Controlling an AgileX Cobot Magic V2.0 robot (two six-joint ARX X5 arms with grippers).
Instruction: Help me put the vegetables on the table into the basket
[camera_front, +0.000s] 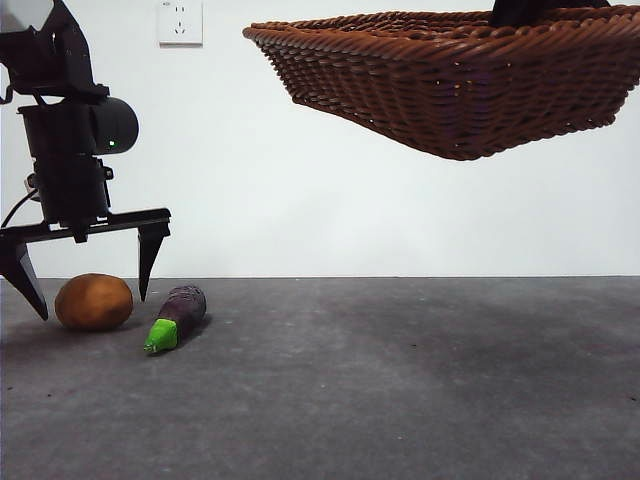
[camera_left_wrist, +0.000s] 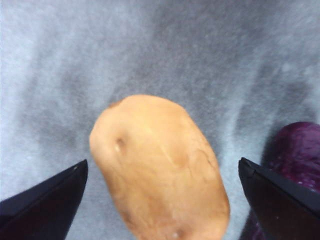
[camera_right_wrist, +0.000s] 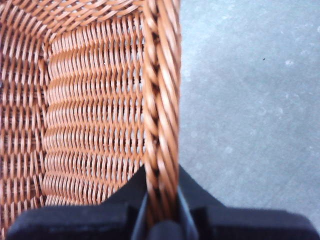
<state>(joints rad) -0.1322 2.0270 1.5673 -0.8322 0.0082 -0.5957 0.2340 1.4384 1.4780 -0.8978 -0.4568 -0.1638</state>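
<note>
Black arm (camera_front: 68, 150), green indicator light, thin cable, pointed black pincer (camera_front: 85, 270).

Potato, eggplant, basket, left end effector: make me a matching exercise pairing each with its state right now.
1. potato
2. eggplant
3. basket
4. left end effector

A. lifted off the table
B. open, jaws either side of a vegetable
C. lying on the table, outside the jaws
D. on the table between two jaws

Pairs: 1-D, 2-C, 3-A, 4-B
</note>
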